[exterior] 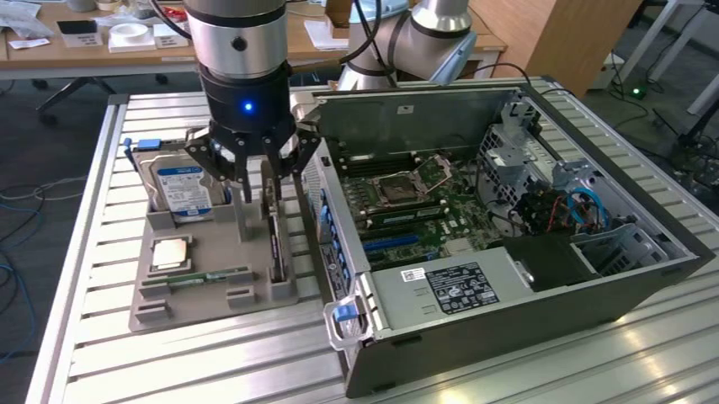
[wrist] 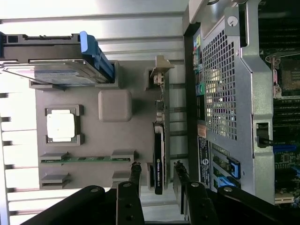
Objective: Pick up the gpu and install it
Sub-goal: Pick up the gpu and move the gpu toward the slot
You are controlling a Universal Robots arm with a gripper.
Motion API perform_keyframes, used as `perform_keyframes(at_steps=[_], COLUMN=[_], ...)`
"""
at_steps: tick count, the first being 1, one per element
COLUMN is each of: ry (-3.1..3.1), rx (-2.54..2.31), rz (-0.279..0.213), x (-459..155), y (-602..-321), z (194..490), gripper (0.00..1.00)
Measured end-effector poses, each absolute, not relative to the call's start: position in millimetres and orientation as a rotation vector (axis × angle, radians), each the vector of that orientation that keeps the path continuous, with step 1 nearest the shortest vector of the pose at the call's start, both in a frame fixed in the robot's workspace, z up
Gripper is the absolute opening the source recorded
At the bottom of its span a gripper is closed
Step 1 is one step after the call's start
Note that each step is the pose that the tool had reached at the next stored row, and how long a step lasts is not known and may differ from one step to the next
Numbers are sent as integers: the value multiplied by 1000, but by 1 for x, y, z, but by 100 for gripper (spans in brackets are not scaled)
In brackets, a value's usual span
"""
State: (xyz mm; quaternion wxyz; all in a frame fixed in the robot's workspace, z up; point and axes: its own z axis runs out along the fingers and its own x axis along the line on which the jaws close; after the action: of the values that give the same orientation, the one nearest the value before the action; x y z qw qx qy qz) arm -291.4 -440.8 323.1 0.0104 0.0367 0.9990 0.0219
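The gpu (exterior: 275, 244) (wrist: 158, 150) is a thin dark card standing on its edge in a slot of the grey holder (exterior: 202, 299) (wrist: 93, 140), on the side nearest the computer case. My gripper (exterior: 256, 181) (wrist: 157, 165) hangs over one end of the card. It is open, with one finger on each side of the card. In the wrist view a small gap shows between each finger (wrist: 136, 176) and the card.
The holder also carries a silver hard drive (exterior: 180, 189) (wrist: 51, 70) with a blue label, a square processor (exterior: 171, 252) (wrist: 61, 125) and a green memory stick (exterior: 214, 275) (wrist: 84, 159). The open computer case (exterior: 629, 261) (wrist: 220, 93) stands close beside the holder, its motherboard (exterior: 416, 202) exposed.
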Motion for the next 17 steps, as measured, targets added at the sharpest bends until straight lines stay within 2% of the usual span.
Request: perform_keyframes(at_steps=[17], ry=[3118], rx=[114], rz=[68], x=[-291], y=[-441], z=[299], gripper=[42])
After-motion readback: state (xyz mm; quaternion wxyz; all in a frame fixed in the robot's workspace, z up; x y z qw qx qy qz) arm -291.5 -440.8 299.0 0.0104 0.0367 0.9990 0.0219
